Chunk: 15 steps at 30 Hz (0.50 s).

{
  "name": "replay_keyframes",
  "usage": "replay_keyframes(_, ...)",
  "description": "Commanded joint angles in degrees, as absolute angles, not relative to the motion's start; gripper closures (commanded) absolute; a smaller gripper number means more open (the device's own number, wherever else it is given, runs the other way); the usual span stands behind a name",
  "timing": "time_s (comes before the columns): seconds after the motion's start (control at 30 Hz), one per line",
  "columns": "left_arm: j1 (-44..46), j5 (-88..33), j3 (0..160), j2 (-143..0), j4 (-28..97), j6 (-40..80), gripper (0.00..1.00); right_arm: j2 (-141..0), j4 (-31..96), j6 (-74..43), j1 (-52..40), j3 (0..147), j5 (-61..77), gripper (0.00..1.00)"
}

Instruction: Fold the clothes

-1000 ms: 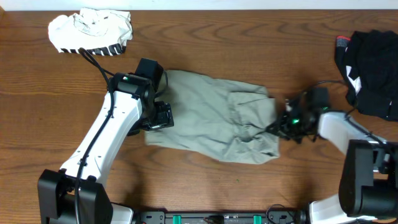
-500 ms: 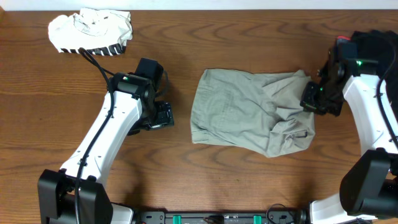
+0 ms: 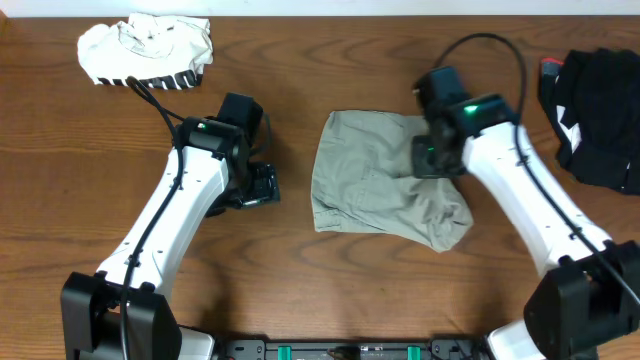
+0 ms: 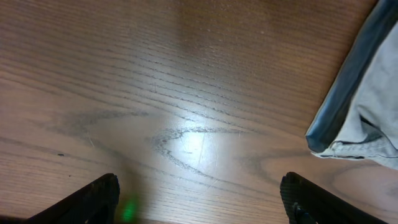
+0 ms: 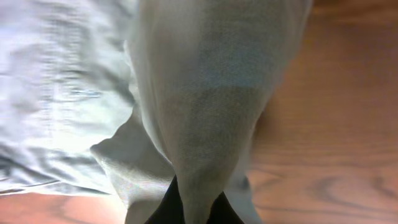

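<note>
Seen from overhead, the khaki shorts lie in the middle of the table, their right part bunched and lifted. The right gripper sits over the shorts' right side with cloth gathered beneath it, probably to carry that side across as a fold. The left gripper hovers over bare wood just left of the shorts, not touching them, perhaps ready to pin the left edge. A white striped garment lies well up and left of the shorts and a black garment well to their right. Both seem to be set aside for a later turn.

From the left wrist, the left gripper has its fingers wide apart with only wood between them. The shorts' hemmed corner shows off to one side, out of its reach.

From the right wrist, the shorts are drawn into a taut ridge that runs down into the right gripper, whose fingers are pinched tight on the cloth. The remaining fabric lies flatter beside that ridge, so the grip suits dragging one layer over another.
</note>
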<state>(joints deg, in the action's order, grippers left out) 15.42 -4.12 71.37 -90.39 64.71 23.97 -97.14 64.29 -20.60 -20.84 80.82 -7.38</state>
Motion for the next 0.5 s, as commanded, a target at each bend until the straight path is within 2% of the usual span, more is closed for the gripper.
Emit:
replay_keyframes(0.0,15.1,-3.8,71.7,-90.6,65.3,23.7,0.15,-98.2,62.8,-24.3,-24.2,80.4,-8.8,0.99)
replay_keyframes(0.47,15.1,-3.8,71.7,-90.6,65.6,23.7,0.15,-101.4,61.6,-25.8,-27.4,80.4,-8.4,0.99)
